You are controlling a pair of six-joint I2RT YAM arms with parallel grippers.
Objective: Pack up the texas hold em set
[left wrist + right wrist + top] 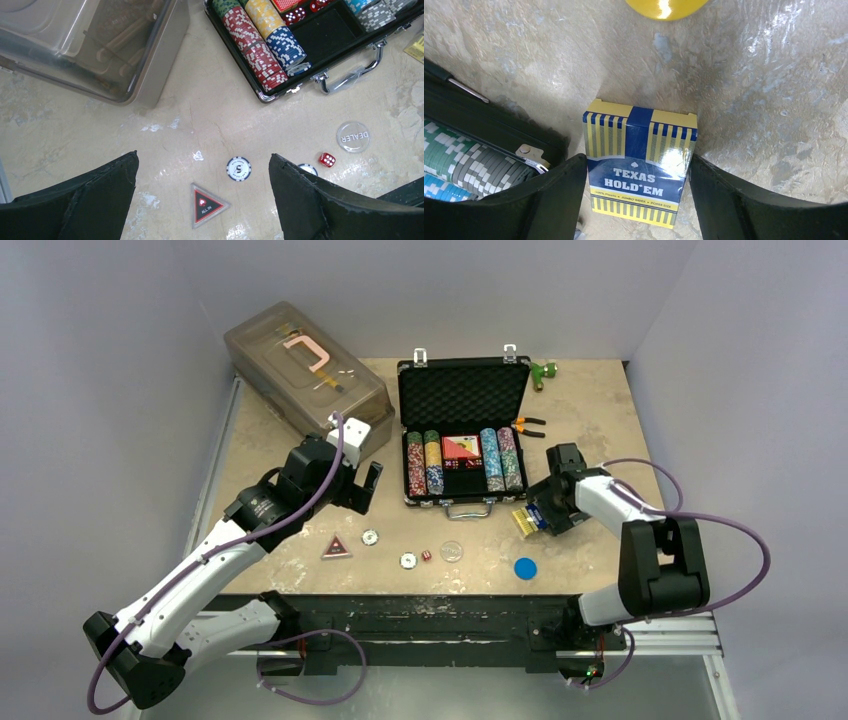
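The black briefcase (462,390) lies open at the table's middle back, with rows of coloured chips (425,462), a red card deck and red dice in it. My left gripper (362,488) is open and empty above the table, left of the case. Between its fingers in the left wrist view (203,155) lie a white chip (238,168) and a triangular "ALL IN" marker (206,205). A red die (327,159) and a clear "DEALER" disc (353,136) lie to the right. My right gripper (530,518) is closing on a blue-yellow "TEXAS HOLD'EM" card deck (639,160) beside the case's front right corner (484,125).
A large translucent box (300,370) stands at the back left, close to my left arm. Orange-handled pliers (528,426) lie right of the case and a green object (543,370) behind them. A blue disc (525,567) and a second white chip (408,560) lie near the front edge.
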